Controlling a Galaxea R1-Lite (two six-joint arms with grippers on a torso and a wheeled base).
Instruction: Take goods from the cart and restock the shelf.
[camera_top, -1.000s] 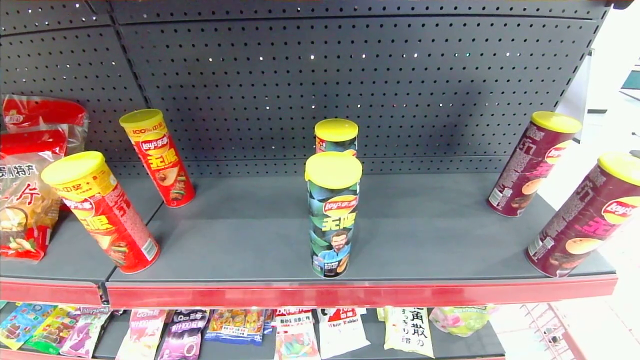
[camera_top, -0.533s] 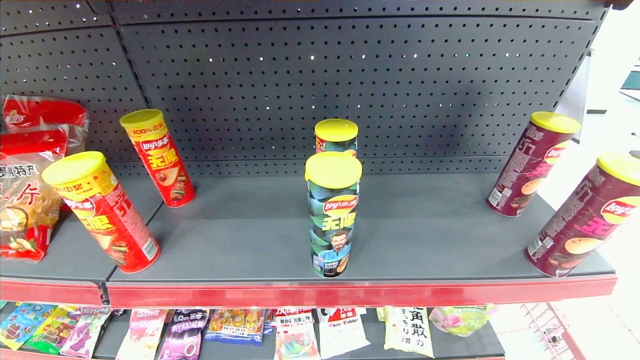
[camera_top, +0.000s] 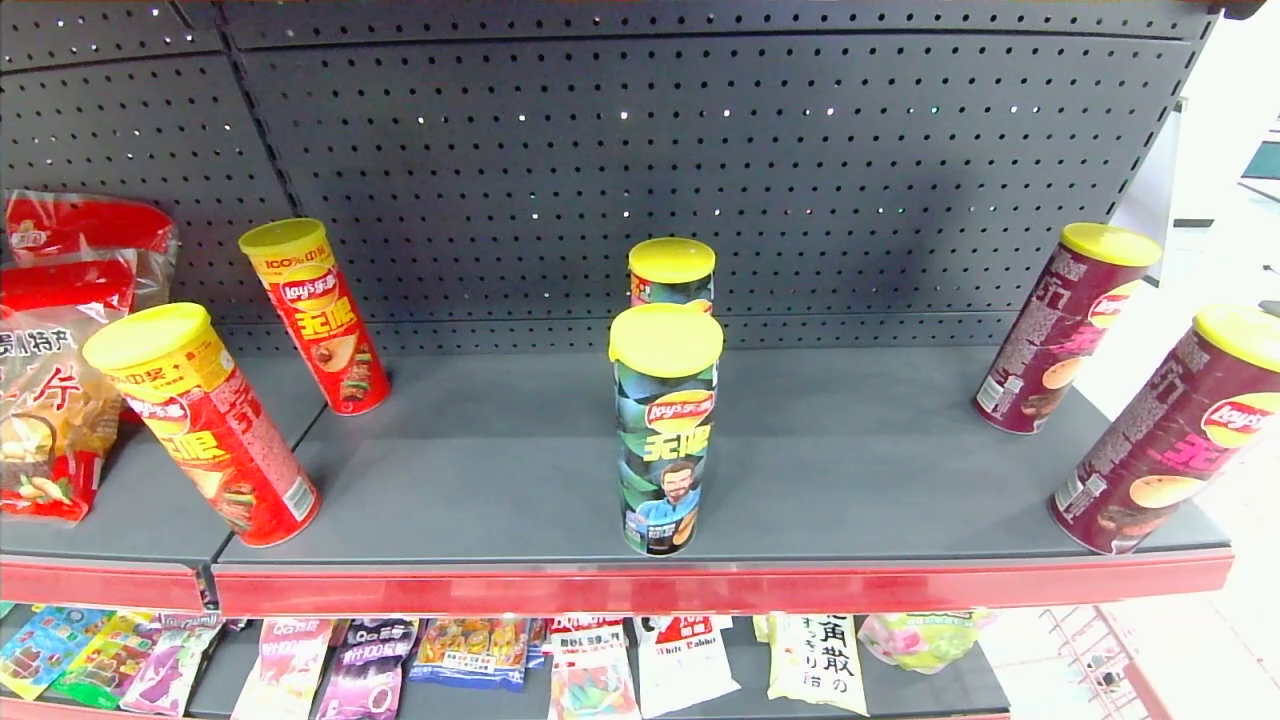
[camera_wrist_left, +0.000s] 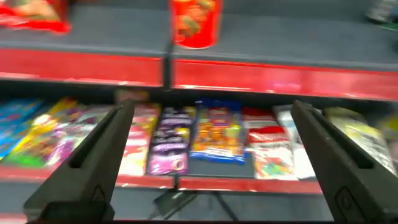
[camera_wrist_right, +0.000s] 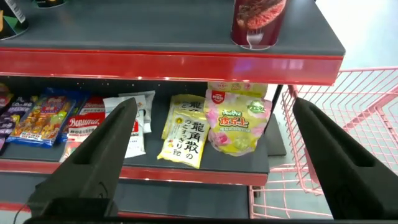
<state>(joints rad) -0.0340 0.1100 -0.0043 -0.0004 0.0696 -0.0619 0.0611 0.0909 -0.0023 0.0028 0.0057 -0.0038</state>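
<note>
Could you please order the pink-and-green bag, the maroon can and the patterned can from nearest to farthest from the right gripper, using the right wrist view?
1. Pink-and-green bag: lower shelf, ahead of the right gripper.
2. Maroon can: front edge of the upper shelf.
3. Patterned can: upper shelf, far to the robot's left.

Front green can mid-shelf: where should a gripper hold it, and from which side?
Probably around the mid-body of the front green can, below its yellow lid, coming in from the front. It stands upright near the edge of the shelf, bare on either side, and a second green can blocks the back.
</note>
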